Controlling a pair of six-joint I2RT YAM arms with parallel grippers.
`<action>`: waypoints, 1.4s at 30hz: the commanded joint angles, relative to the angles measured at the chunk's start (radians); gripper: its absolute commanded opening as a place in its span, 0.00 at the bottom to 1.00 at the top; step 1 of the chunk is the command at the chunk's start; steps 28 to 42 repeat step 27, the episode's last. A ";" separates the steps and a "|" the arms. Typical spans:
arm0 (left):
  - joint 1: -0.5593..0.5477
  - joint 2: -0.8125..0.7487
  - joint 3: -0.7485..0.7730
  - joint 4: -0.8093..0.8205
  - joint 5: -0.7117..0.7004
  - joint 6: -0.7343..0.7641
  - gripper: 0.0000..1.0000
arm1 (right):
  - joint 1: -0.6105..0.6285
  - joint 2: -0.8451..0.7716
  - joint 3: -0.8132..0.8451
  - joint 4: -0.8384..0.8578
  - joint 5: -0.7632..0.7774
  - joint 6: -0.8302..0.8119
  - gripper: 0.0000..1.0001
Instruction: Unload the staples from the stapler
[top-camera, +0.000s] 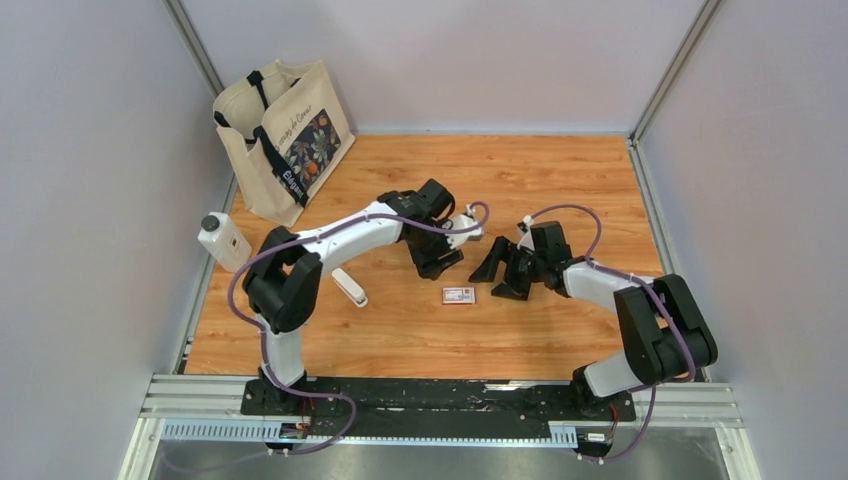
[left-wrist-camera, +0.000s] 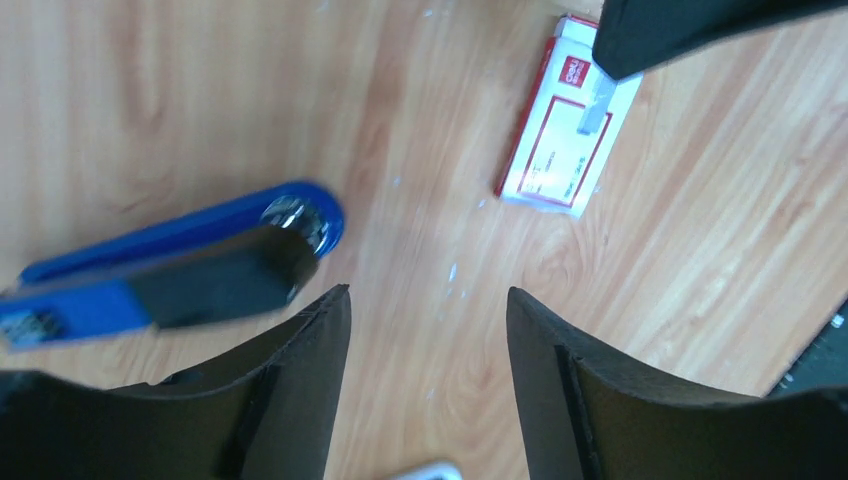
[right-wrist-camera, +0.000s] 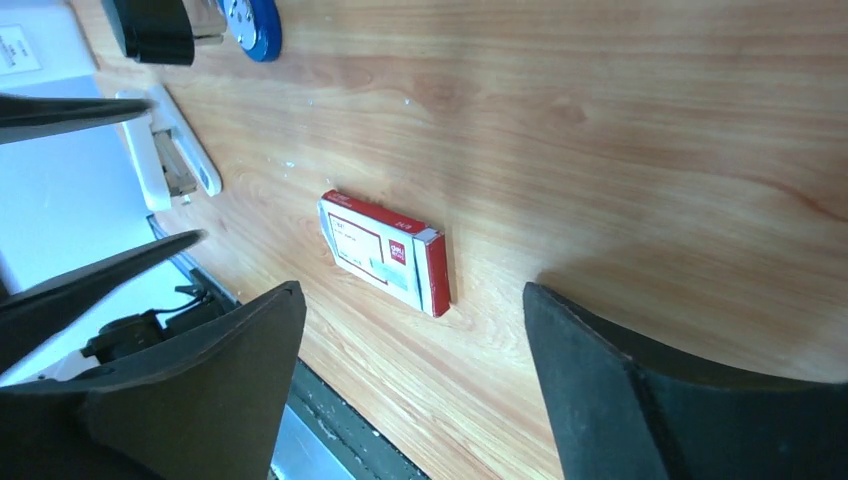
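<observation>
Stapler (left-wrist-camera: 170, 265): blue, dark-ended; lying on the table (top-camera: 560, 180) near the red-and-white box (top-camera: 459, 294), not touching it; ungripped. Left gripper (left-wrist-camera: 425, 300): jaws wide, empty, just beside the stapler. Right gripper (right-wrist-camera: 412, 290): jaws wide, empty, just right of the box. White oblong item (top-camera: 349, 286): left of the box, well apart.

The wooden table (top-camera: 560, 190) bears a tote bag (top-camera: 290, 135), white bar (top-camera: 350, 287), red-and-white box (top-camera: 459, 294) and blue stapler (left-wrist-camera: 170, 272).

Blue stapler (left-wrist-camera: 170, 265) with dark end, red-and-white box (right-wrist-camera: 385, 252), cream floral-print bag (top-camera: 285, 135).
</observation>
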 joint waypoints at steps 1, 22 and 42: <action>0.037 -0.176 0.068 -0.099 0.081 -0.053 0.68 | -0.018 -0.037 0.071 -0.164 0.110 -0.061 0.93; 0.478 -0.774 -0.217 -0.245 0.149 -0.148 0.82 | -0.001 -0.252 0.430 -0.564 0.310 -0.179 1.00; 0.628 -0.823 -0.323 -0.242 0.187 -0.130 0.82 | 0.010 -0.222 0.460 -0.595 0.348 -0.219 1.00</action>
